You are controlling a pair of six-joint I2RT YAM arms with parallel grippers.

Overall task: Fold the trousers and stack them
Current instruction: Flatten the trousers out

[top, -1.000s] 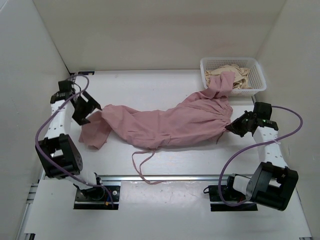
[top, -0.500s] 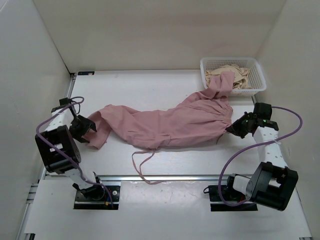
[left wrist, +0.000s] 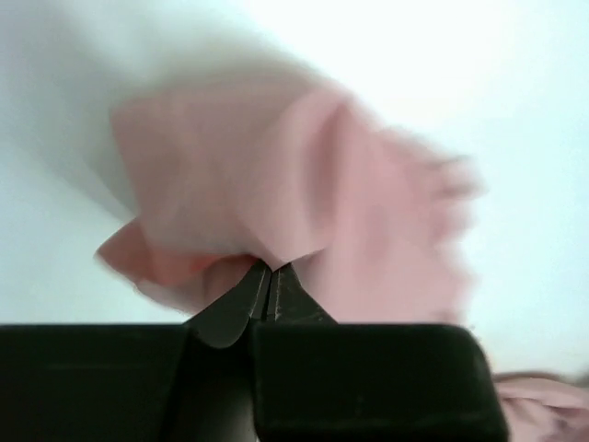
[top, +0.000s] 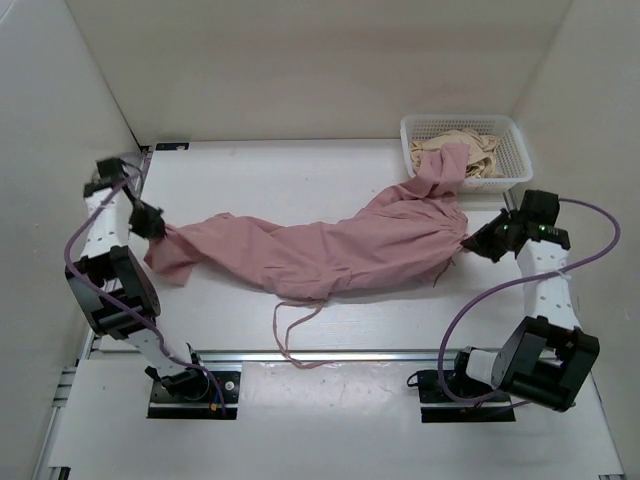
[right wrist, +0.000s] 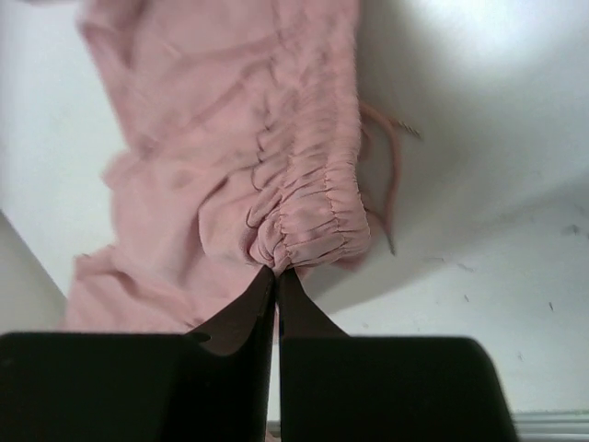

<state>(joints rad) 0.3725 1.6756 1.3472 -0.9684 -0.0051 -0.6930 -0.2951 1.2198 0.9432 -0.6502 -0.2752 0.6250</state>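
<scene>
Pink trousers [top: 330, 248] lie stretched across the table from left to right, with one leg reaching up into the basket. My left gripper [top: 157, 228] is shut on the hem of the left leg [left wrist: 258, 193], pinching the cloth at its tips [left wrist: 271, 267]. My right gripper [top: 470, 238] is shut on the gathered elastic waistband [right wrist: 308, 230], fingertips closed on a fold [right wrist: 276, 270]. A thin drawstring [top: 290, 335] trails toward the front rail.
A white mesh basket [top: 512, 150] at the back right holds cream-coloured cloth [top: 480, 150], and the pink leg end [top: 445, 165] drapes over its rim. White walls close in left, right and back. A metal rail [top: 320, 356] runs along the near edge.
The left gripper closed on the trouser leg hem and pulled it left and back. The right gripper shifted right and slightly back, drawing the trousers more taut.
</scene>
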